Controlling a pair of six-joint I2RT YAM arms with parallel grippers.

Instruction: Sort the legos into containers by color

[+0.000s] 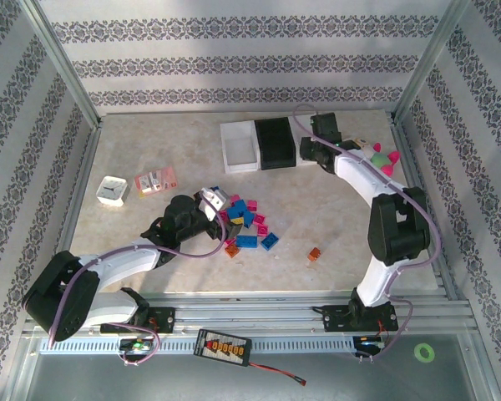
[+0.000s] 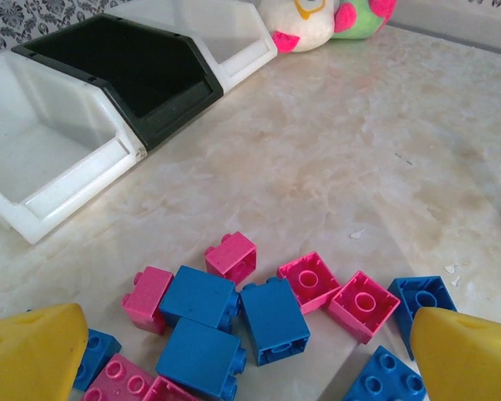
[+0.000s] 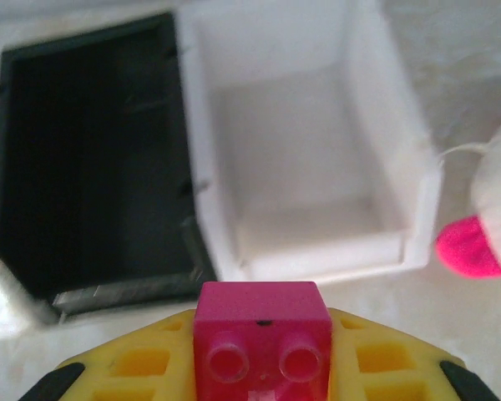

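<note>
- Over by the row of containers, our right pincer [image 3: 261, 372] is clenched on a magenta brick [image 3: 261, 313]. The end white bin [image 3: 317, 242] is below it, and the black bin [image 3: 83, 150] touches that bin on one side.
- The main risk, we judge, is a short drop. The brick seems to sit over the bin, inside its near wall, but letting go now could still bounce it off the rim onto the bench [image 1: 167, 150].
- A sideways drift toward the black bin would put the brick in the wrong colour's container, since the touching walls leave no margin.
- On the other side the plush toy [image 3: 494, 184] sits just beside the white bin, and the wrist could nudge it while lowering.
- Our left pincer [image 2: 250, 359] hangs released, fingers wide, above the pile of legos [image 1: 246, 221]. Blue and pink bricks there touch one another, so a closing grip may catch two colours or squirt one out sideways.
- For room, bare bench lies between the pile and the bins, which gives us a free lane for carrying. One orange brick [image 1: 315, 253] lies well apart from the pile.
- At the edges, the bins stand near the far wall, metal posts frame the corners, and a rail runs along the near edge.
- A small white box [image 1: 113, 190] and a flat packet [image 1: 156, 180] sit left of the pile, apart from both arms.
</note>
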